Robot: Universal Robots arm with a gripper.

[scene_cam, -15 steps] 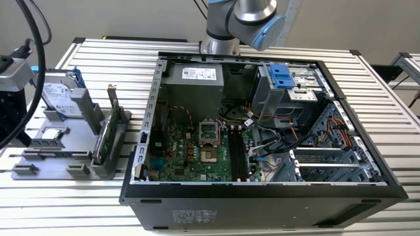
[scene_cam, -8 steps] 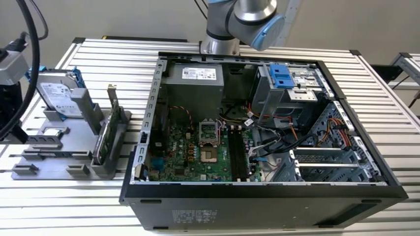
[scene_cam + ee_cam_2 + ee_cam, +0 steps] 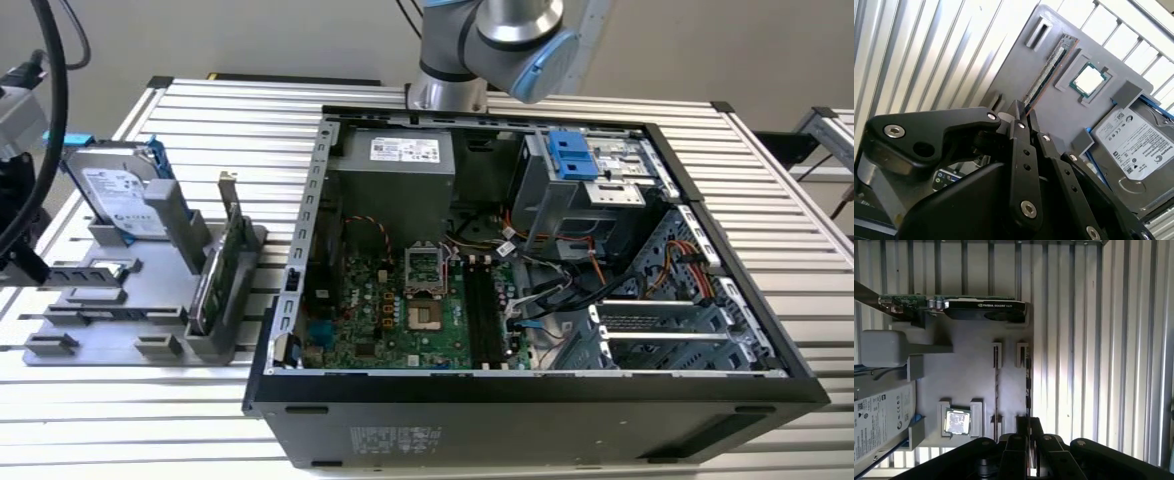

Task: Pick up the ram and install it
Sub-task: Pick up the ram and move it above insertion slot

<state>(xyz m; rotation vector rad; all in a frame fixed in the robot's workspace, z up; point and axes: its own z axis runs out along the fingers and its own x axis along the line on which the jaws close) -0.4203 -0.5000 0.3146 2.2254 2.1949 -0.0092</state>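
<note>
Pick-up is in hand: the gripper [image 3: 1023, 112] holds the ram [image 3: 1049, 72] clear above the gray tray [image 3: 1069, 120]; grasping called for alignment with its thin edge.

From high up, we look down at an angle in the exterior view on the open computer case [image 3: 534, 250] and slatted tabletop [image 3: 787, 210], with the fixture plate [image 3: 100, 340] at the exterior view's left. Both wrist views peer closely past the tool [image 3: 1022, 112] onto that plate, sharing its processor [image 3: 1088, 80] and hard drive [image 3: 1134, 140].
</note>
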